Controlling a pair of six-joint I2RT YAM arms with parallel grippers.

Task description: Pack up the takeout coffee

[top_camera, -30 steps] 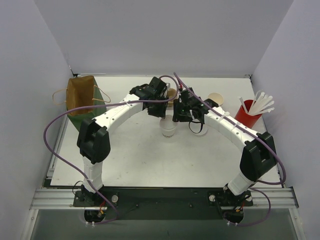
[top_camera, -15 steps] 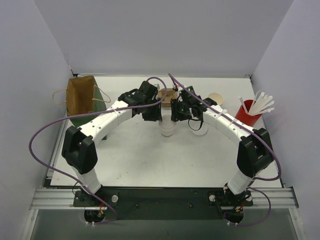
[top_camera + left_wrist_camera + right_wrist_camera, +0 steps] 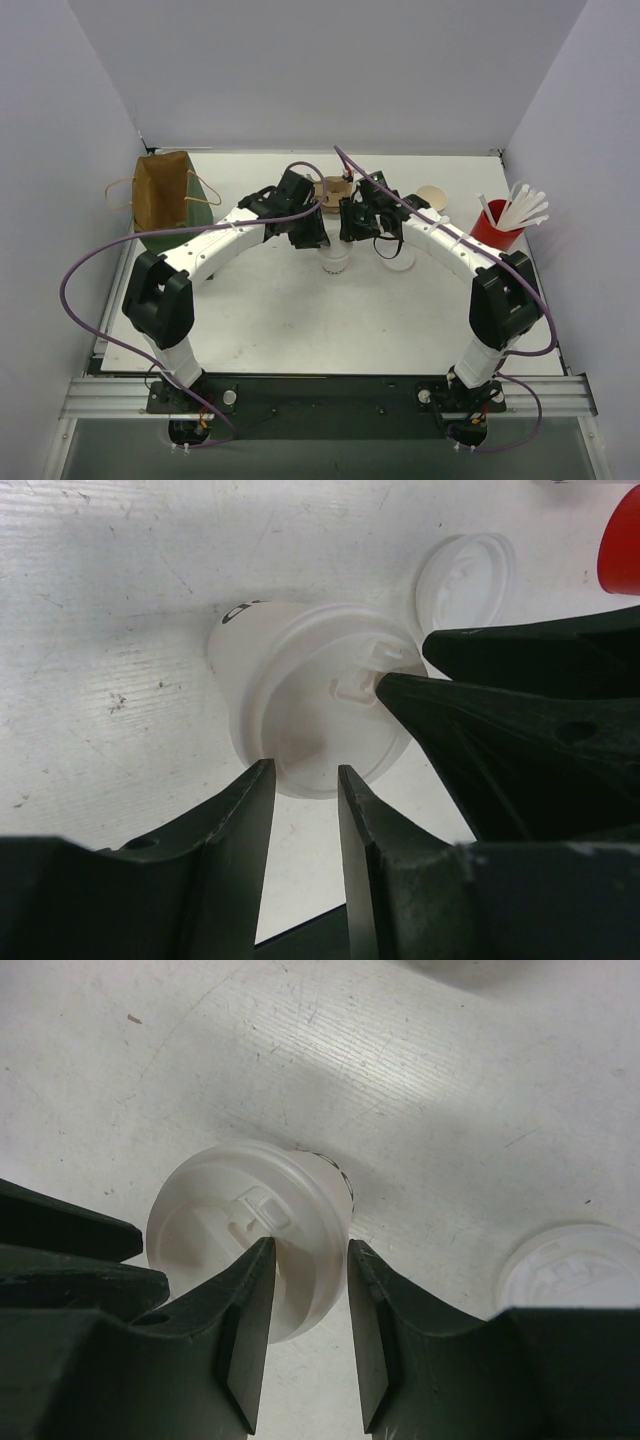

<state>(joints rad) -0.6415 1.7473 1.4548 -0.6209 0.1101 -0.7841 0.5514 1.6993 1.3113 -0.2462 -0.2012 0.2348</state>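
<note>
Both the left end effector (image 3: 305,770) and the right end effector (image 3: 312,1245) sit narrowly spread over the lidded takeout cup (image 3: 335,262) at mid-tabletop (image 3: 280,320), pinching nothing. We would press its rim down evenly, keeping it upright. We count one such cup, one spare lid (image 3: 398,258), one open cup (image 3: 430,197), one red straw cup (image 3: 490,232) and one paper bag (image 3: 160,195).

R gripper (image 3: 305,1260) is hanging over the takeout coffee (image 3: 250,1230), jaws standing partway apart w/ the lid's rim showing btwn them; touching or not, can't tell. Cup is sitting lidded on the white table (image 3: 450,1080), sip tab showing just past one fingertip. L gripper (image 3: 155,1262) is reaching in at the left edge, tips by the lid. A loose lid (image 3: 570,1265) is lying apart at right.
</note>
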